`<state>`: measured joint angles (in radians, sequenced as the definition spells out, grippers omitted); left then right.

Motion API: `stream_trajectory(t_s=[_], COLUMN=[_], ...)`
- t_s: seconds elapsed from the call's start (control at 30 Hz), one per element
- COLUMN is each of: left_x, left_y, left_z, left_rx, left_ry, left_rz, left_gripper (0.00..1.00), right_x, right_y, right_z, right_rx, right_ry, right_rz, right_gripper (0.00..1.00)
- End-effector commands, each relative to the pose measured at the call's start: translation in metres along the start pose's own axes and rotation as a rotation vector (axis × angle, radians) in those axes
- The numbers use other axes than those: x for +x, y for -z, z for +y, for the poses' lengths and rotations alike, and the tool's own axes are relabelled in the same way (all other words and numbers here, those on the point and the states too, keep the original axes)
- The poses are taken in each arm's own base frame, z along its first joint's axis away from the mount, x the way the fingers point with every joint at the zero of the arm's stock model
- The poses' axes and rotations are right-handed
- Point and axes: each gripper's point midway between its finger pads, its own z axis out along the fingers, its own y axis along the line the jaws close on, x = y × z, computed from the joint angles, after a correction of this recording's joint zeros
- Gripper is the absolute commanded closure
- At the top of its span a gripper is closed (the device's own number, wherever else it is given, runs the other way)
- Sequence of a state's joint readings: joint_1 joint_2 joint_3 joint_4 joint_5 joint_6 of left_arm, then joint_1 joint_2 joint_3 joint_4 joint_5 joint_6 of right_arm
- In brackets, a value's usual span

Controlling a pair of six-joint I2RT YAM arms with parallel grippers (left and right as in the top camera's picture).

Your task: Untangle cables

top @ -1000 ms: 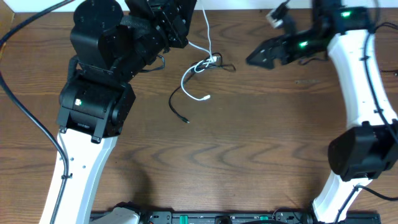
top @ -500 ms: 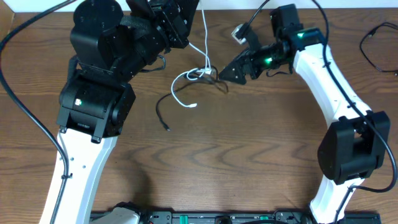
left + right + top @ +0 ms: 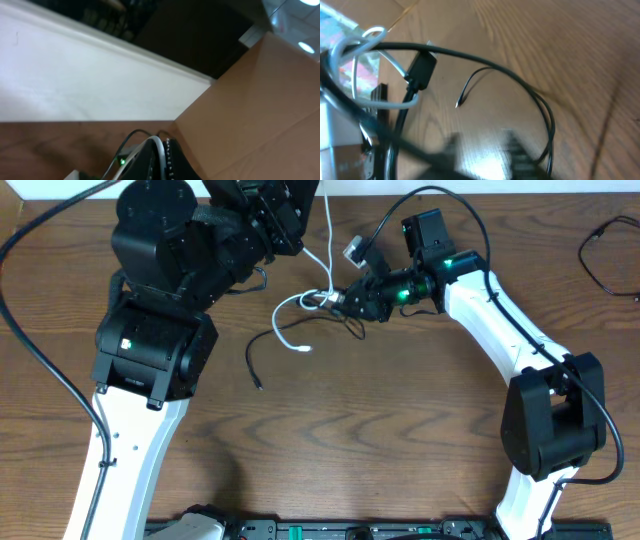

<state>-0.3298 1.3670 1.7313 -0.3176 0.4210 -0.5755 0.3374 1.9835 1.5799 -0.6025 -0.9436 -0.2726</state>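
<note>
The left gripper [image 3: 288, 210] sits at the top left, and its jaws are shut. Below it, hanging above the table [image 3: 400, 430], a black cable [image 3: 249, 358] and a white cable [image 3: 331, 250] meet in a knot [image 3: 325, 299]. The right gripper [image 3: 350, 300] is at the knot, its jaw opening unclear. A spare cable [image 3: 598, 265] lies far right.

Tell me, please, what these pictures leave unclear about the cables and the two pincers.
- Left pincer: its fingers are outside the overhead view; only the left wrist view shows them, shut.
- Right pincer: at the knot, too dark overhead and blurred in the right wrist view; open or shut is unclear.
- White cable: its upper end is cut off at the overhead's top edge.
</note>
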Motion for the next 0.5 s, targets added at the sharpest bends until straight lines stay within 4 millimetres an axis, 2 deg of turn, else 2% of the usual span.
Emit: stream_trajectory(t_s=[0.0, 0.07, 0.13, 0.2, 0.23, 0.33, 0.47], left_x=[-0.021, -0.033, -0.047, -0.060, -0.065, -0.081, -0.096], left_y=[0.012, 0.018, 0.027, 0.037, 0.042, 0.058, 0.074], left_z=[-0.017, -0.019, -0.020, -0.019, -0.017, -0.010, 0.000], left_rx=[0.049, 0.059, 0.061, 0.054, 0.046, 0.011, -0.034], left_ry=[-0.012, -0.014, -0.024, -0.036, -0.036, -0.047, -0.059], left_rz=[-0.062, -0.105, -0.152, -0.197, -0.217, -0.272, -0.326], left_gripper=[0.93, 0.92, 0.93, 0.93, 0.92, 0.93, 0.92], right_x=[0.006, 0.015, 0.033, 0.059, 0.070, 0.096, 0.116], right_y=[0.001, 0.005, 0.015, 0.033, 0.041, 0.059, 0.066], right_z=[-0.019, -0.039, -0.068, -0.094, -0.102, -0.112, -0.113], right_rx=[0.105, 0.222, 0.410, 0.630, 0.707, 0.849, 0.877], right_ry=[-0.130, -0.222, -0.373, -0.549, -0.611, -0.710, -0.766], right_rz=[0.019, 0.041, 0.070, 0.101, 0.113, 0.155, 0.202], right_gripper=[0.99, 0.99, 0.99, 0.99, 0.99, 0.99, 0.99])
